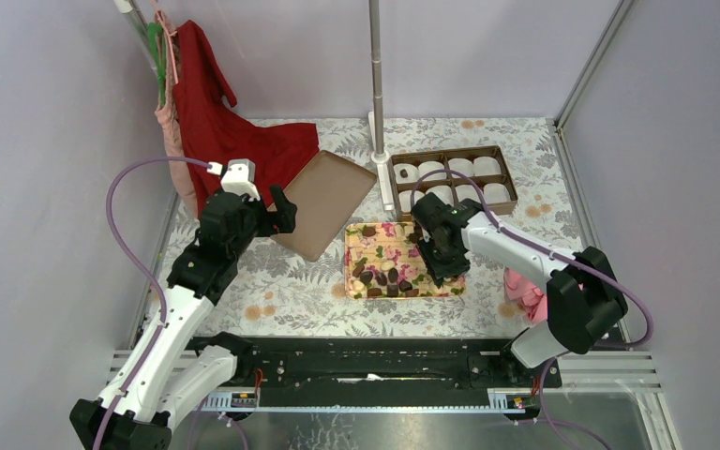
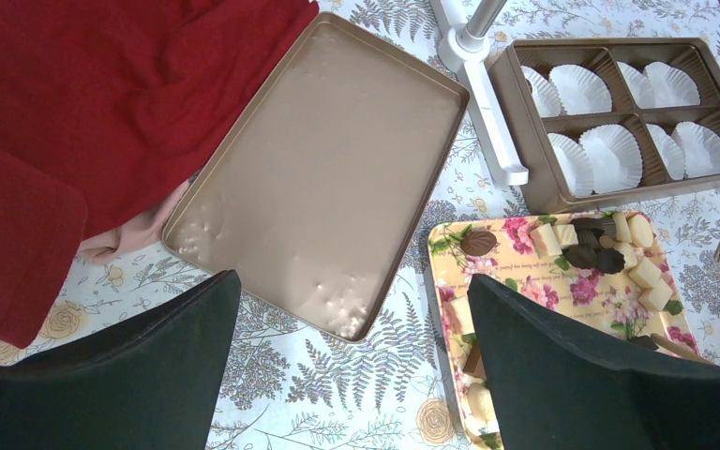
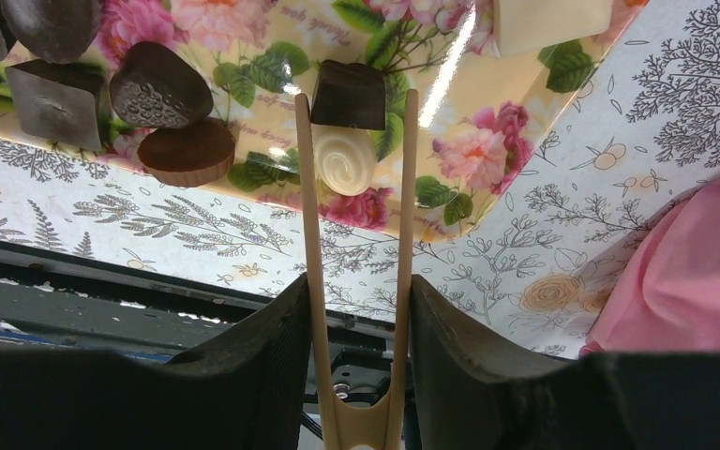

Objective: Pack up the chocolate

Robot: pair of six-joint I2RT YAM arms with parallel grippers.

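Several dark chocolate pieces (image 1: 389,277) and a few pale ones lie on a floral tray (image 1: 356,234). My right gripper (image 3: 356,291) is shut on beige tongs (image 3: 403,234) over the tray's right part. The tongs' tips are open around a squarish dark chocolate (image 3: 349,94), above a white swirled piece (image 3: 342,161). More dark pieces (image 3: 159,86) lie to the left. The brown box (image 1: 452,176) behind the tray holds white paper cups; one dark piece (image 1: 403,172) sits in its left cup. My left gripper (image 2: 352,309) hangs open and empty by the brown lid beside the tray.
A brown box lid (image 1: 323,202) lies left of the tray, partly against a red cloth (image 1: 234,131). A metal pole (image 1: 376,75) on a white base stands beside the box. A pink cloth (image 1: 523,289) lies at the right, near my right arm.
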